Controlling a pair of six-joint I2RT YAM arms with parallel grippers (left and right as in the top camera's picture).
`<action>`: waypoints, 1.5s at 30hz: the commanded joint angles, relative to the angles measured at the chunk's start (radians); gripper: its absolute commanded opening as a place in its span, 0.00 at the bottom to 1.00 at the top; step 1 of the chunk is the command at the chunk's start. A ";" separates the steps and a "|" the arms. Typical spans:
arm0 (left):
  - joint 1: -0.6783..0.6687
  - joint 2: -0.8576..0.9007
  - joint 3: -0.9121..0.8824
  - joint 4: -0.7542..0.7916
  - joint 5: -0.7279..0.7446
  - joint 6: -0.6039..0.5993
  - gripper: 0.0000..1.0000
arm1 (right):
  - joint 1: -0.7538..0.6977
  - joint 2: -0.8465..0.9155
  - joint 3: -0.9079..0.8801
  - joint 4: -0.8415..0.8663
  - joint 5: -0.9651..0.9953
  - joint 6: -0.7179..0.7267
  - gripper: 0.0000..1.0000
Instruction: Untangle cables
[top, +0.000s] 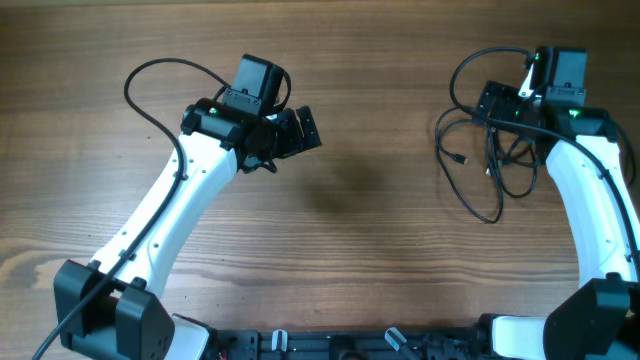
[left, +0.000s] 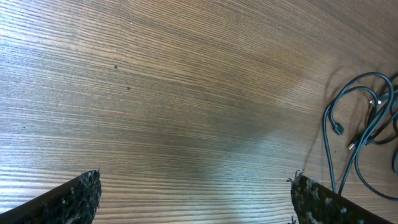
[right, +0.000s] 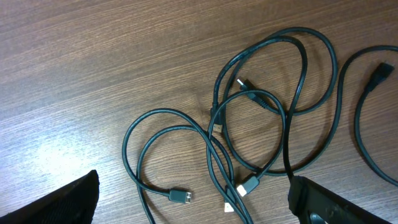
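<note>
Right tool (right: 194, 180) wide, hovering over cables (right: 252, 98)

I am seeing soft, even light; a faint shadow is dimming the wooden table (top: 340, 195), and glare is paling some grain.

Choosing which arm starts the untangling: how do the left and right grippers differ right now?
The left gripper hovers over bare table, cables off to one side; the right gripper hovers directly over the cables. The left gripper is near mid-table, the right gripper at the right end. Both are open, holding nothing.
</note>
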 joint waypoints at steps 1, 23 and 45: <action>-0.003 0.006 -0.006 0.002 -0.017 0.008 1.00 | 0.003 -0.014 0.010 0.002 -0.017 0.013 1.00; -0.003 0.006 -0.006 0.002 -0.017 0.008 1.00 | 0.014 -0.507 0.010 0.001 -0.017 0.013 1.00; -0.003 0.006 -0.006 0.002 -0.017 0.008 1.00 | 0.014 -0.374 -0.070 0.016 -0.017 0.013 1.00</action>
